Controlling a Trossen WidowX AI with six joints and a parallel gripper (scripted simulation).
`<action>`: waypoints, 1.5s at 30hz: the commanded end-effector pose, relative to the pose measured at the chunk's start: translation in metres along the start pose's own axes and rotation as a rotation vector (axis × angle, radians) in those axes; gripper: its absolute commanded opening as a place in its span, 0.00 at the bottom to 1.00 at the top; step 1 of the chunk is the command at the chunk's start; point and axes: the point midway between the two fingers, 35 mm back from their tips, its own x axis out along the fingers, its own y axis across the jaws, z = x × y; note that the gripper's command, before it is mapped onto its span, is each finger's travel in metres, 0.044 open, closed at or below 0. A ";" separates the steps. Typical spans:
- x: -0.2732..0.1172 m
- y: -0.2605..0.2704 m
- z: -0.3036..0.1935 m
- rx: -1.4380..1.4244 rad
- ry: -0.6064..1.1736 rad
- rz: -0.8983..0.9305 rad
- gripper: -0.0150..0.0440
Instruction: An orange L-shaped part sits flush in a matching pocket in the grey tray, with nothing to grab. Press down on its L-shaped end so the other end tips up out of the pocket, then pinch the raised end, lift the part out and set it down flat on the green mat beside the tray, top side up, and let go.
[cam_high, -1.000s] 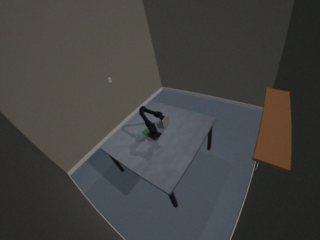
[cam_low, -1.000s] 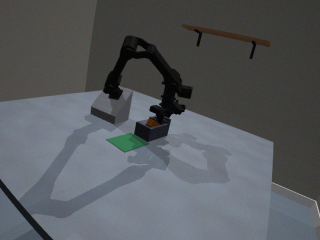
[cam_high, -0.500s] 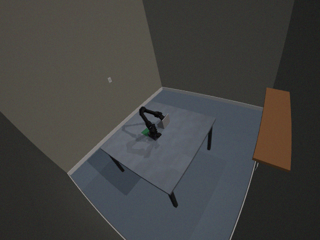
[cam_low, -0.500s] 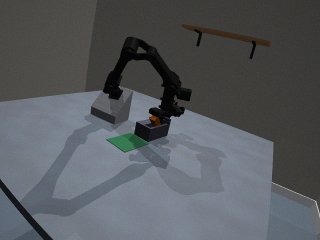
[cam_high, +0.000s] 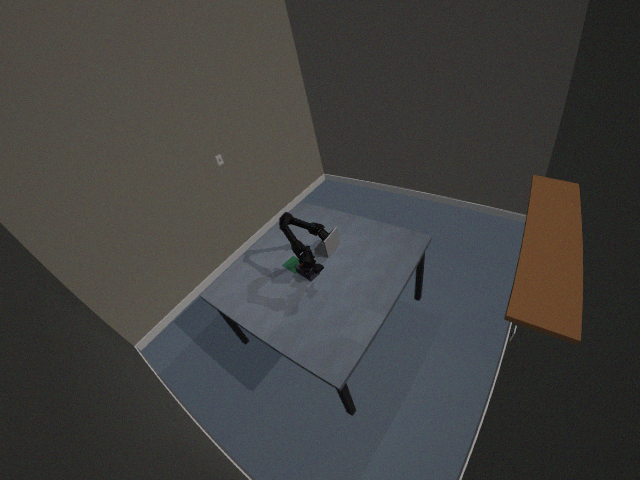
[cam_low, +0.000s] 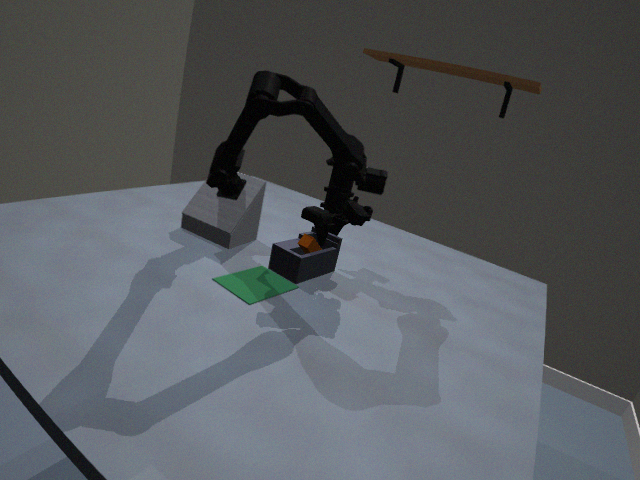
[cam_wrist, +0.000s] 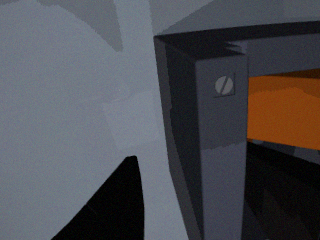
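The grey tray (cam_low: 283, 262) (cam_wrist: 223, 165) stands on the table beside the green mat (cam_low: 235, 282) (cam_high: 290, 265). The orange part (cam_low: 309, 243) (cam_wrist: 284, 112) is tilted in its pocket, with its end nearer the mat raised above the tray rim. My gripper (cam_low: 328, 238) (cam_wrist: 183, 157) points down at the opposite end of the tray, fingers apart and nothing pinched between them. In the wrist view one finger is outside the tray wall and the other reaches down inside the pocket by the part. The part's lower L-shaped end and the fingertip's contact with it are hidden.
The arm's wedge-shaped grey base block (cam_low: 206, 219) (cam_high: 331, 245) stands on the table (cam_high: 356, 289) behind the mat. The tray has a higher wall at the gripper's end. A brown shelf (cam_high: 550, 258) (cam_low: 454, 70) hangs on a wall, away from the table.
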 end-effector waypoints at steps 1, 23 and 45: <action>-0.036 0.000 0.005 0.011 -0.011 0.015 0.56; -0.087 -0.007 0.004 0.009 -0.028 0.020 0.56; -0.088 -0.043 0.009 -0.720 -0.025 0.009 0.73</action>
